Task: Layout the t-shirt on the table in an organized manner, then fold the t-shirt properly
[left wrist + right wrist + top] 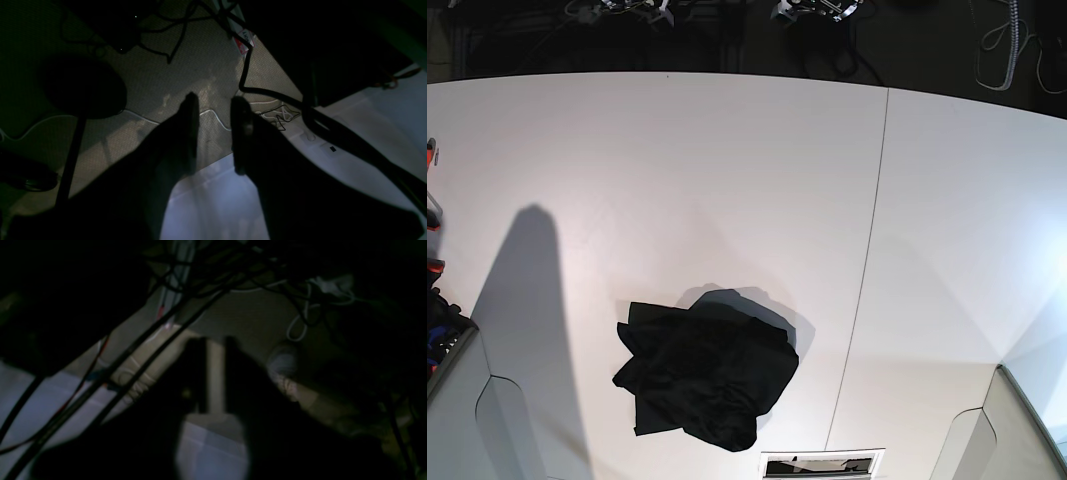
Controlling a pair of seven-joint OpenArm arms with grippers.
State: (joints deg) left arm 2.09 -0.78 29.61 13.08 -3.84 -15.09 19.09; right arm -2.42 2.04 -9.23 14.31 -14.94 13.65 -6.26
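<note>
The black t-shirt (705,373) lies crumpled in a heap on the white table (727,170), near the front edge and left of the dark seam (872,250). Its graphic is hidden. Both grippers show in part at the top edge of the base view. In the left wrist view my left gripper (215,100) is open and empty, over the table's edge (213,200) and facing the carpeted floor. In the right wrist view my right gripper (214,340) is shut and empty, also over a table edge (206,450). The shirt shows in neither wrist view.
Black cables (267,93) and a white cord (213,115) run over the floor beyond the table edge. A dark round chair base (83,86) stands at the left. Cables (140,350) also cross the right wrist view. A small dark slot (822,464) sits at the table's front edge.
</note>
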